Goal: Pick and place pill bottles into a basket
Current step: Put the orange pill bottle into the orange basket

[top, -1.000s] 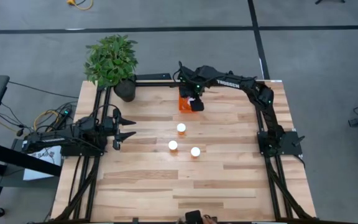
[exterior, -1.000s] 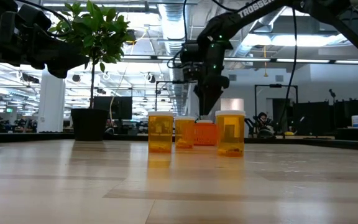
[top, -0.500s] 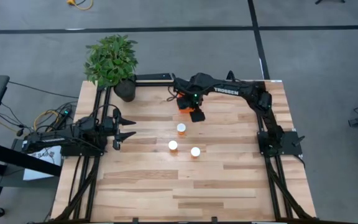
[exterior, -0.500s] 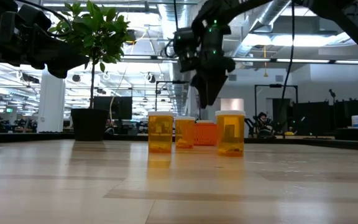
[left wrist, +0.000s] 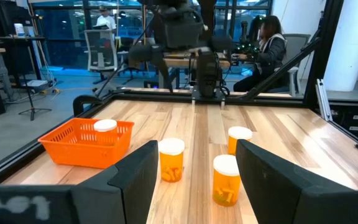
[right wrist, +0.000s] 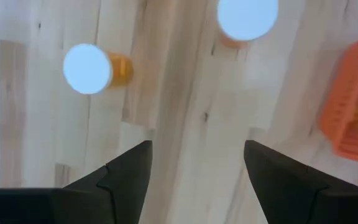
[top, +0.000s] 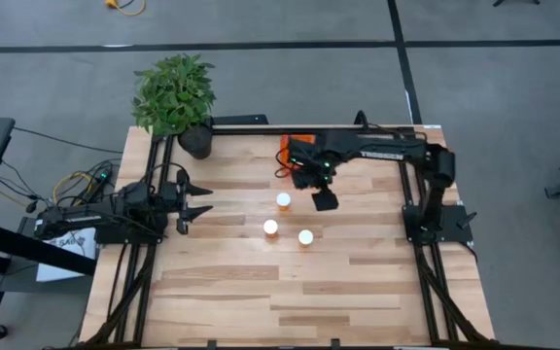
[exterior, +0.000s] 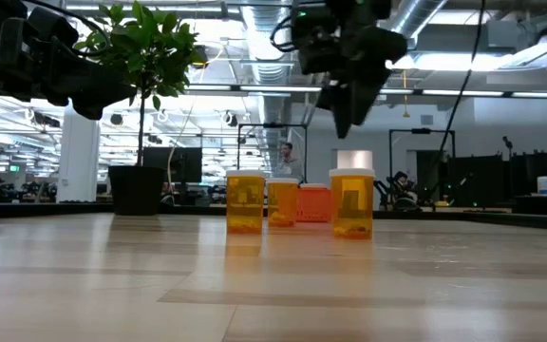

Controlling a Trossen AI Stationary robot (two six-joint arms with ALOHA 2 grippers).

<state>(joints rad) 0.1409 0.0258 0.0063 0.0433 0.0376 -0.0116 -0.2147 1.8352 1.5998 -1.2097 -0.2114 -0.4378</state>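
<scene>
Three pill bottles with white caps stand upright on the wood table [top: 284,200] [top: 271,227] [top: 305,236]. A fourth bottle [left wrist: 105,126] stands in the orange basket [left wrist: 86,144], which sits at the table's far middle [top: 291,146]. My right gripper [top: 324,200] hovers open and empty above the table, just right of the farthest standing bottle; its wrist view [right wrist: 197,168] shows two caps [right wrist: 87,68] [right wrist: 247,15] and the basket's corner [right wrist: 353,118] below. My left gripper [top: 200,199] waits open at the table's left, pointing toward the bottles [left wrist: 194,180].
A potted plant [top: 175,97] stands at the table's far left corner in a dark pot [top: 195,142]. The right arm [top: 377,151] reaches across the far edge over part of the basket. Bare wood lies along the table's near half [top: 290,292].
My right gripper has gone from above the basket toward the table's near edge and a little to the right, and now hangs beside the three standing bottles. The bottles and the basket have stayed where they were.
</scene>
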